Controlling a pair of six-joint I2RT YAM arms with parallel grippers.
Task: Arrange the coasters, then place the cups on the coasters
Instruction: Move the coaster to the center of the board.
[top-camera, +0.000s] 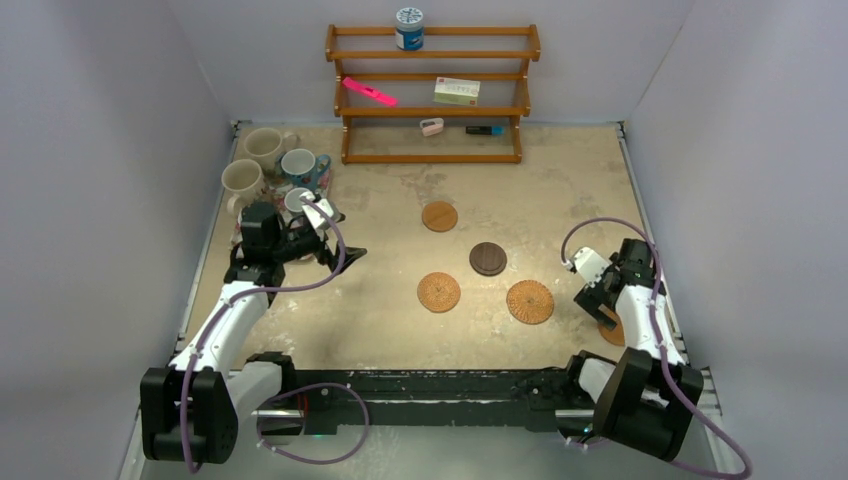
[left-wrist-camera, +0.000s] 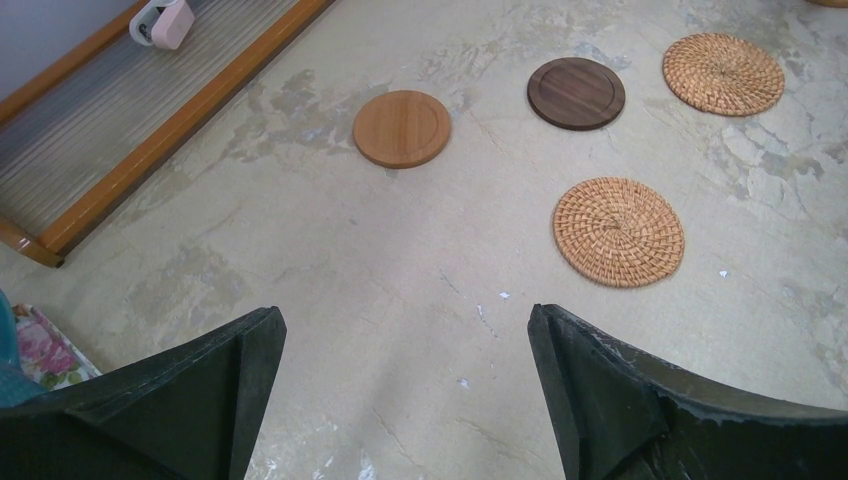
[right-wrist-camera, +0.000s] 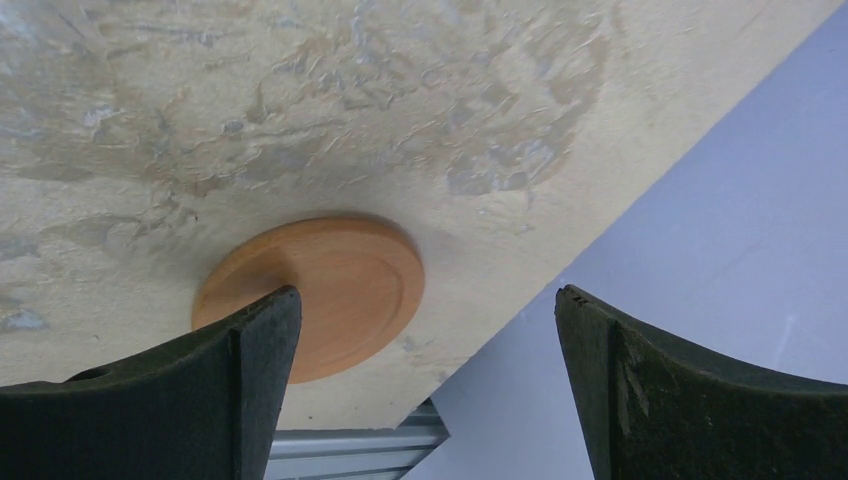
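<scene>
Coasters (top-camera: 530, 301) lay flat on the mottled table (top-camera: 400, 330): two woven rattan discs (left-wrist-camera: 619, 232), a dark wooden disc (top-camera: 488, 258), a smooth pale wooden disc (top-camera: 439, 216), and another smooth one (right-wrist-camera: 330, 295) at the right edge under the right gripper (right-wrist-camera: 425, 300), fingers apart. Glazed cups (top-camera: 262, 147) clustered back left near the left gripper (left-wrist-camera: 405, 330), fingers likewise apart, empty.

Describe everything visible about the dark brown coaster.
The dark brown coaster is a flat round disc that looks like dark wood, with visible grain and a shallow recessed centre inside a raised rim. It lies flat on the table, nothing on it, touching no other coaster. A woven coaster lies nearer the arms to its left, another woven coaster to its right.
</scene>
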